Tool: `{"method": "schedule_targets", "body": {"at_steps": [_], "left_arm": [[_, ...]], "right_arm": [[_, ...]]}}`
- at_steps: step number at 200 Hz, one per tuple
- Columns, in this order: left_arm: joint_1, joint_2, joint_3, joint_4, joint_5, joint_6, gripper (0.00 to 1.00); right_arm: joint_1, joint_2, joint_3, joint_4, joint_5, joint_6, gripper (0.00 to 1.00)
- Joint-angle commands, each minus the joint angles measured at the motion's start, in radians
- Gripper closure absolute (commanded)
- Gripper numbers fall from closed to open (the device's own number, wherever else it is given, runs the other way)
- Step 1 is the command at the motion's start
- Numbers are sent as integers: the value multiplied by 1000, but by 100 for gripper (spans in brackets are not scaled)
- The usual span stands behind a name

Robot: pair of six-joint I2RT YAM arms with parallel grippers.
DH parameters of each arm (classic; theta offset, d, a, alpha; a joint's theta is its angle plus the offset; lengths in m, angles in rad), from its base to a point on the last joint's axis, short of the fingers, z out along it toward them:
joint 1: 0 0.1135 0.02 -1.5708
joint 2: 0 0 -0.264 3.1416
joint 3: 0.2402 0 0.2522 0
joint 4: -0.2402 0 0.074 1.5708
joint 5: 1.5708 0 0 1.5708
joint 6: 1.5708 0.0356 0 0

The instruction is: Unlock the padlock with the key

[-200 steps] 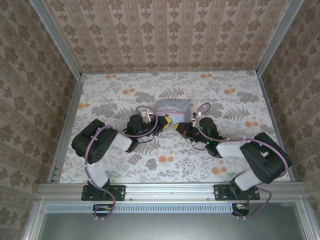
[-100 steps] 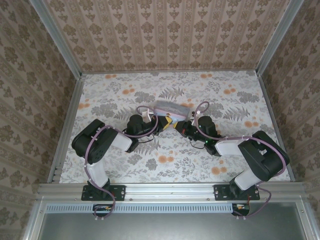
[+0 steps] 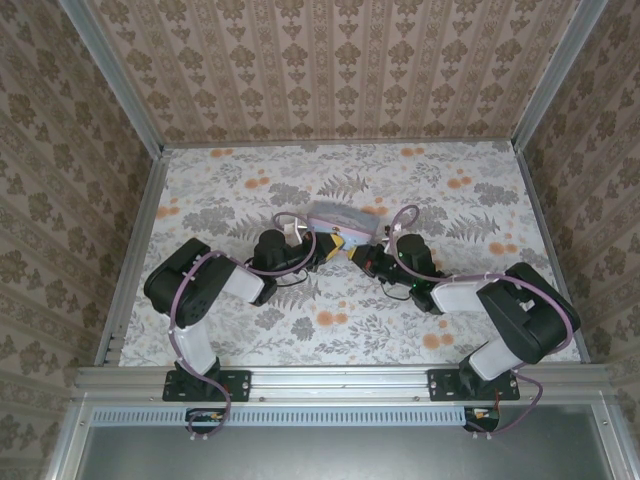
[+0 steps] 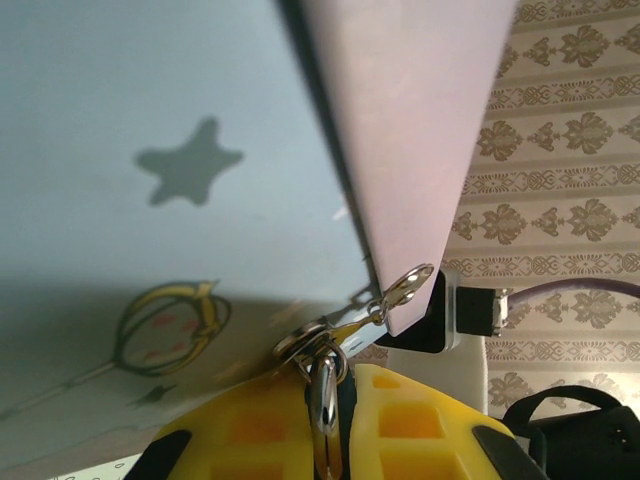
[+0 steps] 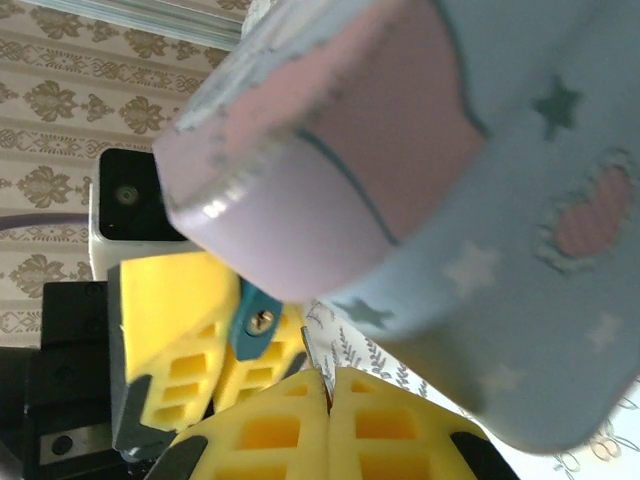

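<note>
My left gripper and right gripper meet tip to tip just in front of the light blue tin. In the left wrist view the left gripper is shut on the padlock's metal shackle, which hangs from the tin's latch ring. The right wrist view shows the padlock's small teal body with a screw, between the left arm's yellow fingers. My right gripper is shut on the key, whose thin metal blade sticks out close beside the padlock.
The tin looms right above both wrist cameras, pink edge and star print. Floral table stretches in front of the arms. Patterned walls and metal rails enclose the workspace.
The right gripper has stayed almost still near the left gripper. The tin has tilted a little. The left arm has stayed put.
</note>
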Motion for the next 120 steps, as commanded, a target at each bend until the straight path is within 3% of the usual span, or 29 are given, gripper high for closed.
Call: {"method": "schedule_targets", "body": {"at_steps": [1,120], "left_arm": [[-2,3,-2,71,20,25,100],[-2,5,-8,71,18,29,100]], "right_arm": [[-2,-40,-22,-25,18,-4,100],[-1,-57,27,-55,20,-10,100]]}}
